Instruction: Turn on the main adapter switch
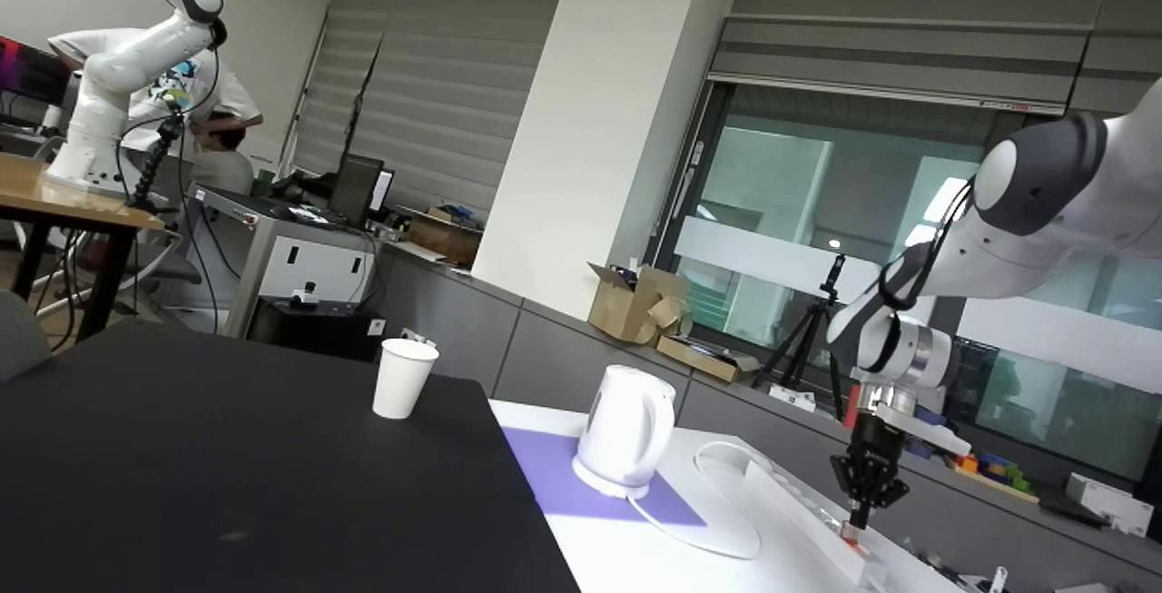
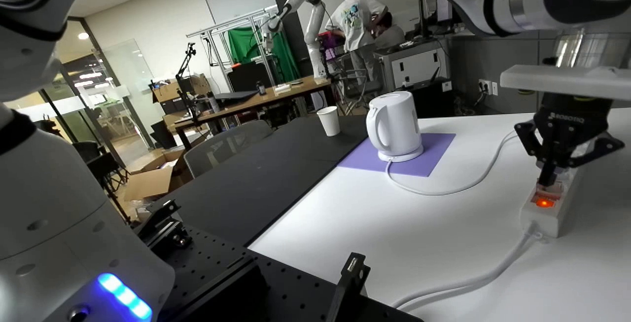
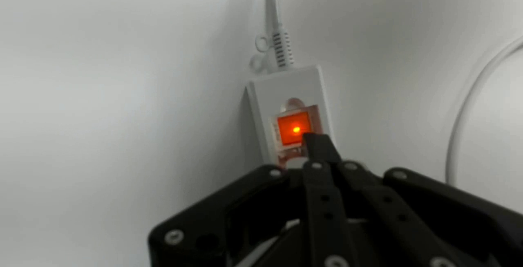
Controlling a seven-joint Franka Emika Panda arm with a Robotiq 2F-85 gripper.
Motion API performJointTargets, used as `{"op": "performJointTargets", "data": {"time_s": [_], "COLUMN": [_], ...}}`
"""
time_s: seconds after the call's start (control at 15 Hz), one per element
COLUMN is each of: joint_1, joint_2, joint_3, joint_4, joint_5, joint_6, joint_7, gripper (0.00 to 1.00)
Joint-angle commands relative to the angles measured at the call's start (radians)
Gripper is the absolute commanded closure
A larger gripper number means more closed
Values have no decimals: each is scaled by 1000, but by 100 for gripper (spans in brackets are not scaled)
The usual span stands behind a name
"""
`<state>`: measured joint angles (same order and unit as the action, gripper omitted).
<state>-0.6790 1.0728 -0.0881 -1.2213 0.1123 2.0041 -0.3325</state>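
1. The slim black fingers (image 2: 546,174) are together, pointing down, with nothing seen between them; closed up like this they make one narrow tip, which seems suited to pushing a small rocker rather than gripping it

2. Just beside that tip, in the wrist view, glows the square orange-red plastic switch (image 3: 292,130); whether the two touch I cannot tell, but the glow suggests it is already on, so the job looks about done and another push could undo it

3. The switch sits in the long, flat white plastic main adapter (image 1: 799,516), which lies at the right of the smooth white counter (image 2: 365,223) in an exterior view, switch end near; a thick white power cord (image 2: 493,272) leaves that end

4. Farther off to the left, the rounded white plastic jug (image 2: 399,122) stands on a flat purple sheet (image 2: 438,147), perhaps marking its place; its thin white lead (image 2: 438,194) lies slack, leaving the switch end free; its top looks closed, so the contents are hidden

5. Farther left, the small white paper cup (image 1: 405,380) stands upright on the matte black counter (image 1: 227,448); its contents cannot be seen

6. Far off, an open brown cardboard box (image 1: 617,310) on the low grey wall (image 1: 554,357) has dark items (image 1: 625,275) at its mouth
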Motion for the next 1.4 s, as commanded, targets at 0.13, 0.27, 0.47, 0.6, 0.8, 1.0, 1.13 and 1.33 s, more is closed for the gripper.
{"op": "performJointTargets", "data": {"time_s": [0.13,0.27,0.47,0.6,0.8,1.0,1.13,1.33], "joint_1": [119,162,215,240,273,317,305,310], "joint_2": [-188,-240,-311,-351,-398,-431,-381,-383], "joint_3": [-16,-24,-34,-38,-51,-89,-80,-81], "joint_4": [-48,-72,-138,-186,-249,-293,-228,-235], "joint_5": [-116,-175,-250,-284,-320,-323,-293,-290], "joint_6": [-124,-100,-6,57,112,115,97,97], "joint_7": [-21,-16,0,12,36,35,-3,-6], "gripper": [100,96,69,56,35,16,2,6]}}
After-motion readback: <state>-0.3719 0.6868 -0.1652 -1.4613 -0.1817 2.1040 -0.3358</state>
